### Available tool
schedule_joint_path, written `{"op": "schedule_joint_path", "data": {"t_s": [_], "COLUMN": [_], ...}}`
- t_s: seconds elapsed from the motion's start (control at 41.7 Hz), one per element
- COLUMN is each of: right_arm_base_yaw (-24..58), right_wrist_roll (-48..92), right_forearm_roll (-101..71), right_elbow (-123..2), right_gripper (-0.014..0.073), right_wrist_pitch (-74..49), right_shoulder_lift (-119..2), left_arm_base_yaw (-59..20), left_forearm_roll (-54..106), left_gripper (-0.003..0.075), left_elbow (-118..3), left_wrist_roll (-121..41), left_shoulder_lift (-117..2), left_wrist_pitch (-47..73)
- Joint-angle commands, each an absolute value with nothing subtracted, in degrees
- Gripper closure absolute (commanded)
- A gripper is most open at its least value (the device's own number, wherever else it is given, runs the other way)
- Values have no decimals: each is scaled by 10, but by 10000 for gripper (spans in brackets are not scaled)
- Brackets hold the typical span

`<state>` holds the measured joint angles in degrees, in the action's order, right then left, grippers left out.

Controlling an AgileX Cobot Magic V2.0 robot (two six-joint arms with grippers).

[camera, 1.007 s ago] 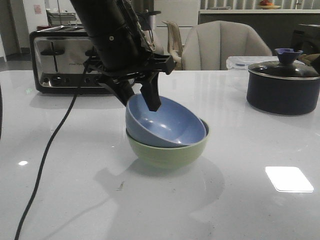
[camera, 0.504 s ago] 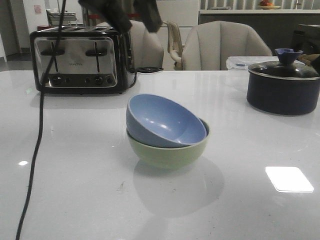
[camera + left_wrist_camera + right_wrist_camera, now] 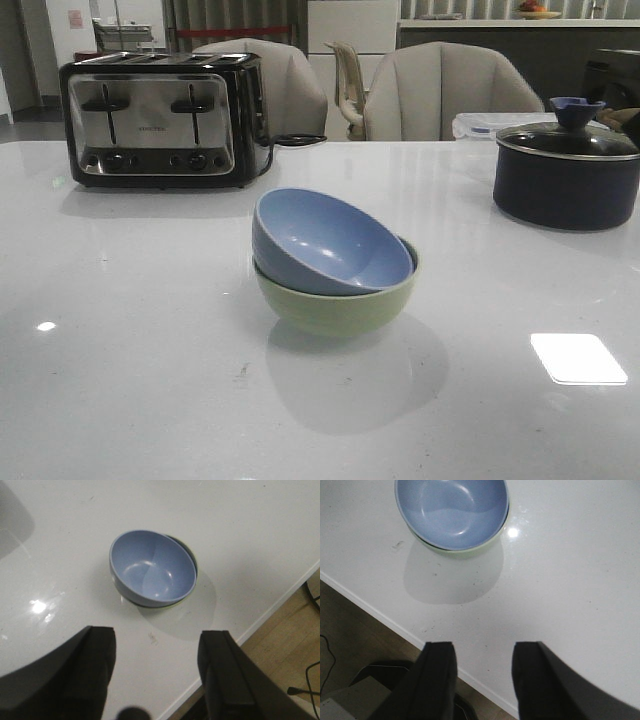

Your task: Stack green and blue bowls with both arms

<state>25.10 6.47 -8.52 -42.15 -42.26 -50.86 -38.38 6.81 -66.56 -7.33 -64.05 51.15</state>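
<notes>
The dusty blue bowl (image 3: 330, 243) sits tilted inside the pale green bowl (image 3: 335, 305) at the middle of the white table (image 3: 150, 380). Only a sliver of my right arm shows in the front view, at the right edge. In the left wrist view my left gripper (image 3: 156, 642) is open and empty, well away from the blue bowl (image 3: 152, 566); only a sliver of the green bowl (image 3: 172, 606) shows under it. In the right wrist view my right gripper (image 3: 482, 652) is open and empty, above the table's near edge, apart from the blue bowl (image 3: 451, 511) and the green bowl (image 3: 470, 551).
A black and steel toaster (image 3: 160, 118) stands at the back left. A dark lidded pot (image 3: 566, 170) stands at the back right, a clear container (image 3: 480, 124) behind it. Grey chairs (image 3: 440, 92) stand behind the table. The table's edge (image 3: 260, 617) and wooden floor show in both wrist views.
My left arm, which had a finger inside the blue bowl a second ago, has lifted up and left the front view, its cable with it. The stacked bowls have not moved.
</notes>
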Motion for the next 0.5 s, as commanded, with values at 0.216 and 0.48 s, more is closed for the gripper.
{"op": "schedule_joint_path", "data": {"t_s": [0.216, 0.48], "right_arm_base_yaw": [250, 249], "right_wrist_roll": [69, 14], "right_forearm_roll": [-77, 0], "right_elbow": [-438, -440], "right_gripper": [193, 279], "right_wrist_pitch": [-393, -423], "right_shoulder_lift": [-500, -493], "left_arm_base_yaw": [-387, -387], "left_forearm_roll": [-47, -83], "left_gripper": [281, 281], "left_elbow": [-540, -479], "left_wrist_roll": [44, 91], "left_shoulder_lift": [-445, -363], "left_wrist_pitch": [499, 500]}}
